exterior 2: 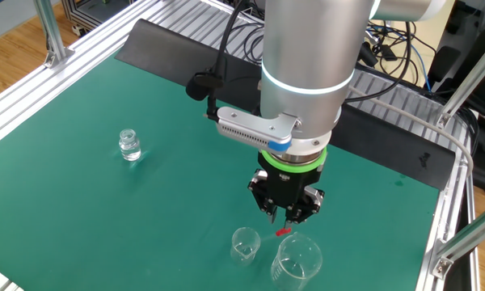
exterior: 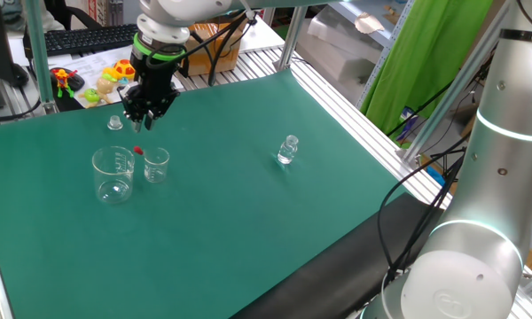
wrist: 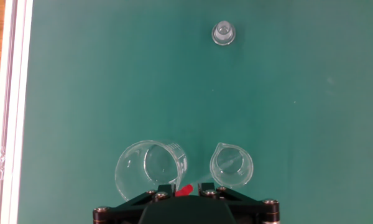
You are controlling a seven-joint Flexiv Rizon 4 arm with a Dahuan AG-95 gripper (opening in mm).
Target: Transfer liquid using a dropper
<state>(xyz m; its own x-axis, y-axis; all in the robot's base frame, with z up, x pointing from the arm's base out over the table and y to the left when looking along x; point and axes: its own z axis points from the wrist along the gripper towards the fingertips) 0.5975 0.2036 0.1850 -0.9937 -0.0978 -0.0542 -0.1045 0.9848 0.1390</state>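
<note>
A: What sits nearest the gripper (exterior 2: 286, 215)?

B: The dropper (exterior: 138, 150): its red bulb shows just below the fingers, between the big beaker (wrist: 150, 168) and the small beaker (wrist: 232, 165). Whether the fingers are parted or closed, I cannot tell.

A: Does anything crowd it?

B: Both beakers, one on each side of the bulb (clear glass, round, each with a pouring lip). The stem is too thin to make out.

A: And farther off?

B: A small clear bottle (exterior: 288, 150) stands well apart from the beakers on the flat green mat (exterior: 248, 230). Beyond the mat's edge, ribbed metal rails (exterior: 355, 115).
</note>
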